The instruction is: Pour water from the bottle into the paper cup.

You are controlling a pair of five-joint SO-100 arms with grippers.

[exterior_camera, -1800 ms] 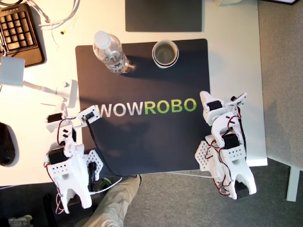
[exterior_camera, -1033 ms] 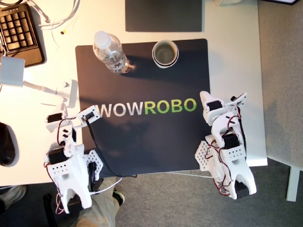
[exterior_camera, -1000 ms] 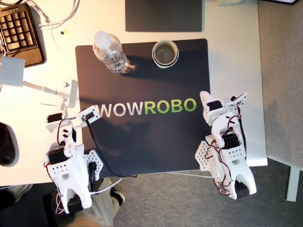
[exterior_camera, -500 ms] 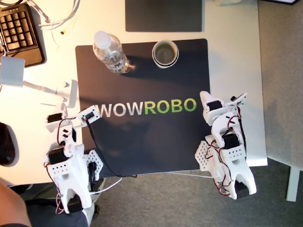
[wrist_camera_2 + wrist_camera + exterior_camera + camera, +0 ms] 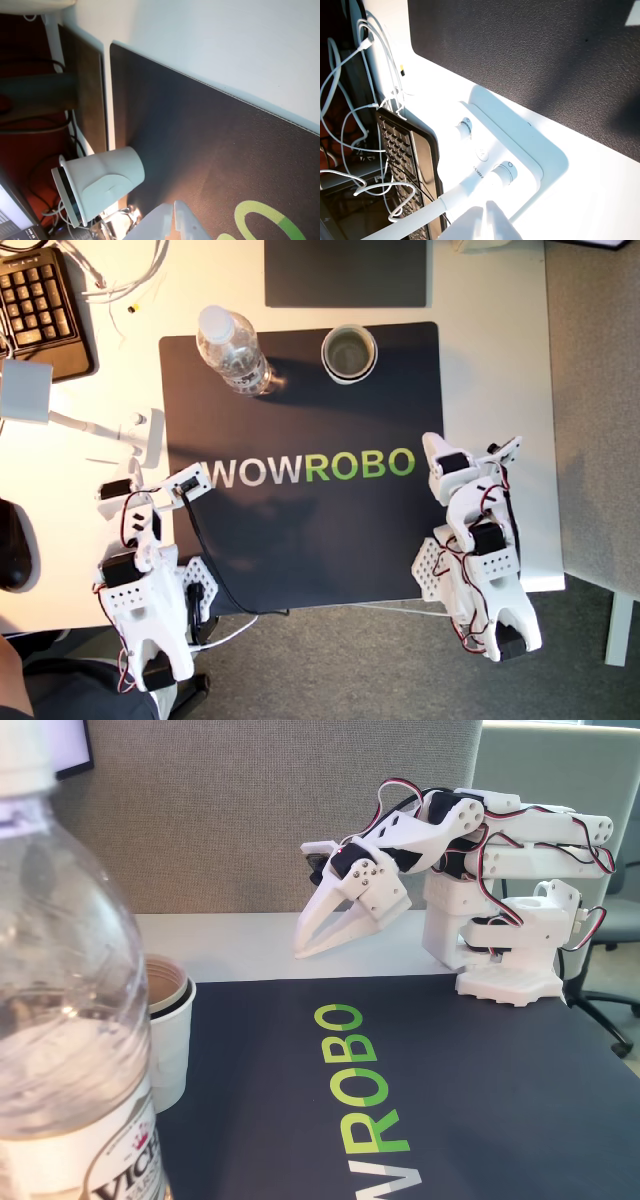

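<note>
Black mat (image 5: 300, 560) on a white desk (image 5: 490, 390), with the bottle (image 5: 235, 352) upright near its upper left in the exterior view and the paper cup (image 5: 349, 352) near it toward upper centre. Both well apart from my first gripper (image 5: 190, 483) at the mat's left edge and my second gripper (image 5: 432, 452) at its right edge in that view, each with jaws pressed together on nothing. Clear ribbed bottle, white-capped, cup white with beige inside; water (image 5: 60, 1060) and dark-lettered label (image 5: 110, 1170) plain only in the other view.
</note>
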